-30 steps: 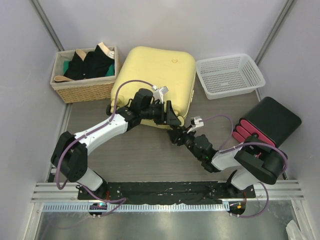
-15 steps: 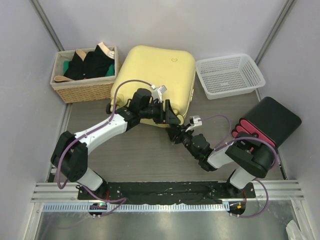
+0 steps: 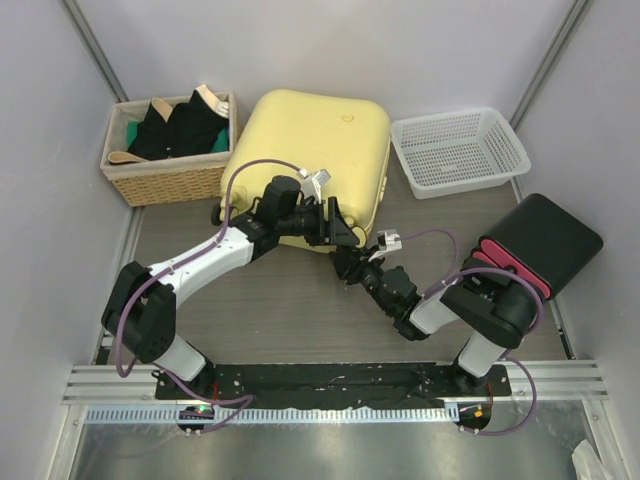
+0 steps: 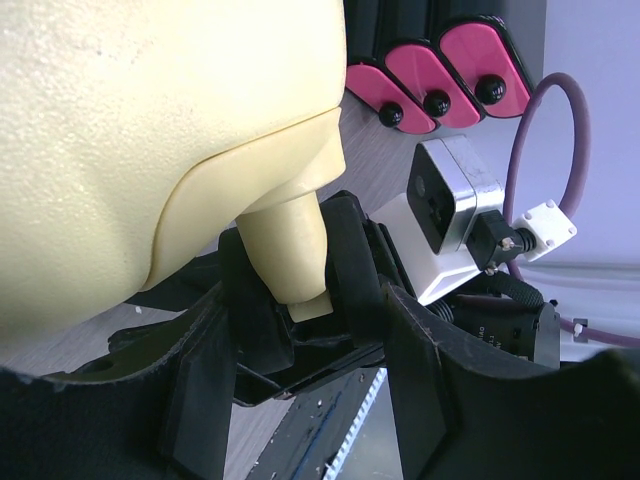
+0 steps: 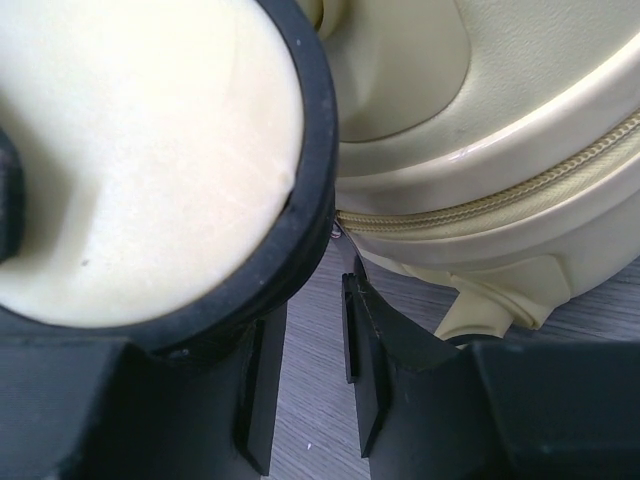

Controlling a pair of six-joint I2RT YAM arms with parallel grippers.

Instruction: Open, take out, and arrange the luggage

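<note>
Top external: luggage [image 3: 310, 150] lies flat and closed at the far edge of the tabletop [image 3: 280, 300], between the wicker basket [image 3: 170, 182] in the far-left corner and the white basket [image 3: 505, 165] far right. Black box [image 3: 545, 235] sits at the right edge. Both arms meet at the case's near-right corner, likely one bracing while the other works the zip.

Left wrist fills in what the overhead can't: left gripper [image 4: 300, 300] is about half open, clamped on a pale-yellow stub [image 4: 290, 250] sticking out of the shell, fingers [image 4: 350, 260] tight on both sides. Reads as an anchor so the case doesn't slide. Box's pink drawer fronts sit behind.

Right wrist alone shows the zipper [image 5: 480, 210] running along the seam. Right gripper [image 5: 305, 380] is well above the tabletop under that seam, fingers [image 5: 365, 370] nearly together with a narrow gap and bare tabletop between, nothing visibly held. Can't tell if the tips reach a zip pull. Step in hand: opening, not yet started.
</note>
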